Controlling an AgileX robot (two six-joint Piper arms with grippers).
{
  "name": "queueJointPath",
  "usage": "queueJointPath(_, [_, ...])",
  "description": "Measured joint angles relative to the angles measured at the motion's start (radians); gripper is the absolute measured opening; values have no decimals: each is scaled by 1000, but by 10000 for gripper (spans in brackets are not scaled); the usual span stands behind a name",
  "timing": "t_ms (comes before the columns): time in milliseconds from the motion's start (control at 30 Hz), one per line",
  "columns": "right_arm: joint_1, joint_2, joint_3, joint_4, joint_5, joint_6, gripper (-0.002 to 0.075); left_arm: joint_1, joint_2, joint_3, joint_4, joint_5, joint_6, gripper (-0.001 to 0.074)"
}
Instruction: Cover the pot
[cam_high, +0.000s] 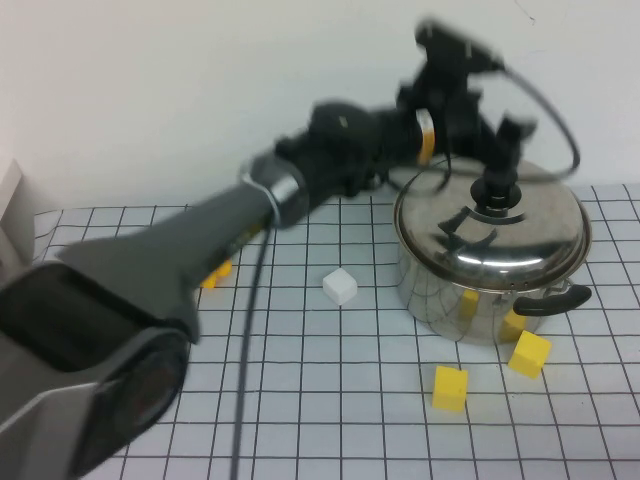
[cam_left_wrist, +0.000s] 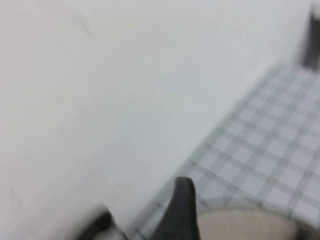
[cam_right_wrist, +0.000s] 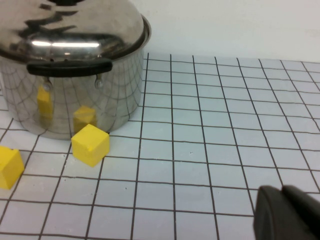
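The shiny steel pot (cam_high: 450, 295) stands at the right of the grid mat, with the domed steel lid (cam_high: 530, 235) resting on it, slightly tilted. My left gripper (cam_high: 488, 140) hovers just above the lid's black knob (cam_high: 497, 190), apart from it, fingers spread. In the left wrist view one dark finger (cam_left_wrist: 182, 212) and a blurred pale lid edge (cam_left_wrist: 250, 227) show against the wall. The right wrist view shows the pot (cam_right_wrist: 75, 100), its lid (cam_right_wrist: 75, 25) and a black handle (cam_right_wrist: 69, 66). My right gripper (cam_right_wrist: 287, 215) sits low over the mat, well away from the pot, shut and empty.
A yellow cube lies in front of the pot, another (cam_high: 513, 322) near its base, a yellow object beside the left arm. A white cube (cam_high: 340, 286) lies mid-mat. The wall runs close behind the pot.
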Motion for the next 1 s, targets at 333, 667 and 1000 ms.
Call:
queueJointPath(333, [0, 0, 0, 0, 0, 0, 9, 53, -264, 0, 0, 28, 5, 262])
queueJointPath(667, [0, 0, 0, 0, 0, 0, 9, 160, -594, 200, -2, 119, 117, 5])
queueJointPath(1000, [0, 0, 0, 0, 0, 0, 9, 168, -1031, 626, -203, 664, 294, -1])
